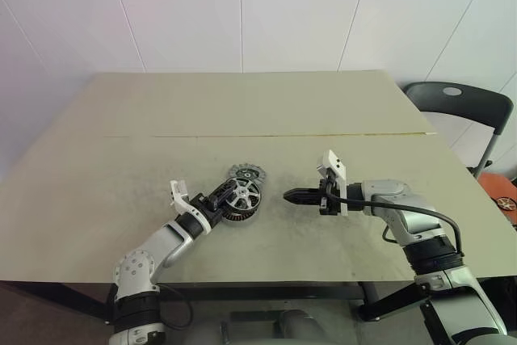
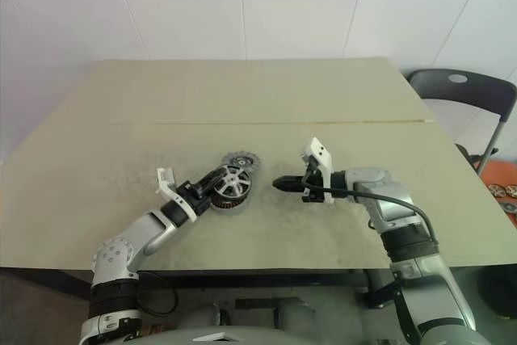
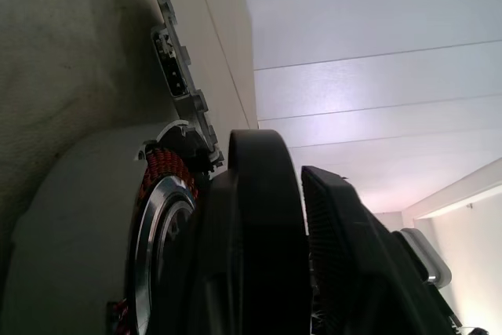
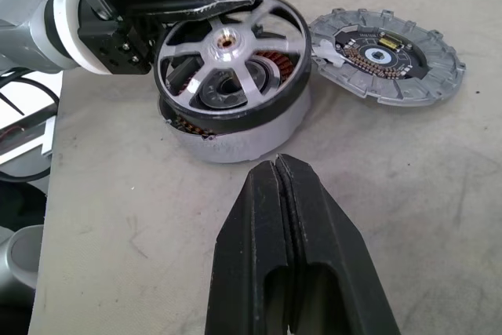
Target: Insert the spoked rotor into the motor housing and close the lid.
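The spoked rotor (image 4: 231, 52), a black ring with silver spokes, lies tilted on top of the motor housing (image 4: 235, 135). The housing is a grey round body with copper windings showing under the spokes. My left gripper (image 1: 222, 196) reaches in from the left at the rotor's rim. The lid (image 4: 384, 56), a ribbed grey disc with a small circuit ring in its centre, sticks out above the table just behind the housing and touches it. My right gripper (image 1: 291, 195) is shut and empty. It hovers a short way to the right of the housing and points at it.
The work sits near the front middle of a large beige table (image 1: 242, 103) with a seam across it. A black folding chair (image 1: 460, 103) stands off the table's far right corner. An orange tray (image 1: 505, 199) with small parts sits beyond the right edge.
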